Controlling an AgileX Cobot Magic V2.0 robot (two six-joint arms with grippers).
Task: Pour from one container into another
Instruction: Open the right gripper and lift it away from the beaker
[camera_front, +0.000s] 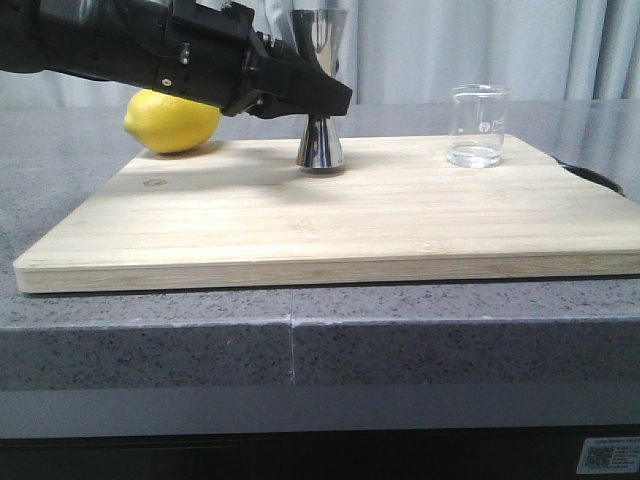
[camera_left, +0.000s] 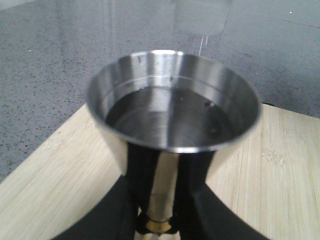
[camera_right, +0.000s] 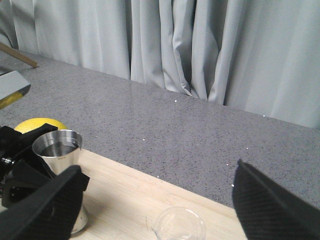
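Resting on a grey speckled table (camera_front: 120, 330), the wooden board (camera_front: 330, 215) carries a steel jigger (camera_front: 321, 140) grasped by the left claw (camera_front: 325, 100), a glass cup (camera_front: 479, 125); the right claw (camera_right: 160, 205) hangs released before grey curtains (camera_right: 200, 50).

A staged kitchen or bar counter is showing here. A pale bamboo cutting board (camera_front: 330, 215) is lying on a speckled grey stone worktop (camera_front: 150, 345), with a yellow lemon (camera_front: 172, 121) sitting at its far left. Grey pleated curtains (camera_right: 200, 50) are hanging behind.

Glass cup (camera_front: 479, 126): small, clear, straight-sided with flared rim and white printed mark; standing upright, appearing empty, at the far right. Steel jigger (camera_front: 321, 146): mirror-polished, hourglass-shaped, gold waist band; standing upright near centre, well left of the cup, holding liquid in its upper bowl.
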